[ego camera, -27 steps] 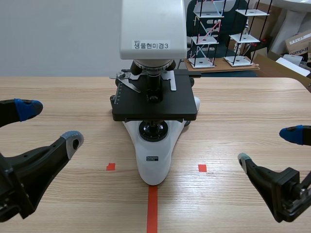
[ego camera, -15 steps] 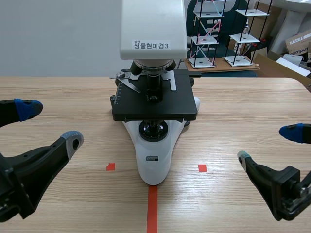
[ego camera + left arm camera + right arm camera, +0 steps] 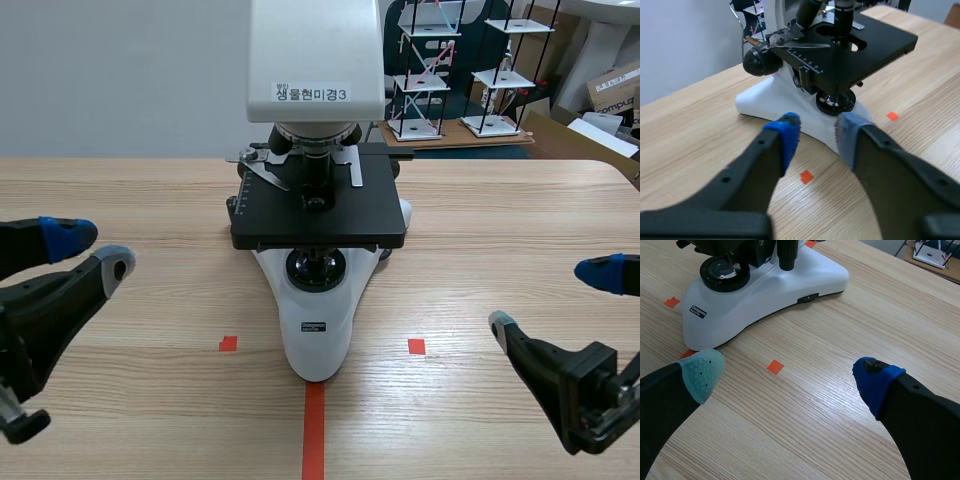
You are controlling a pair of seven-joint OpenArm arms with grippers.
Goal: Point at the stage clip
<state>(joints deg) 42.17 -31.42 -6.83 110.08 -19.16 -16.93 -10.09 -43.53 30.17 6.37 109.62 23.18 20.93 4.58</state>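
Stage clip (image 3: 262, 168) (maybe partly behind objective (image 3: 318, 168))

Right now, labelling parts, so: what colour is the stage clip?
Stage clip: silver metal, against the black stage; best in the scene view.

Tally — white microscope with black stage (image 3: 318, 335): 1 | silver metal stage clips (image 3: 262, 166): 2 | black two-fingered grippers: 2, left gripper (image 3: 90, 250) and right gripper (image 3: 552, 298) | light wooden table (image 3: 500, 210): 1
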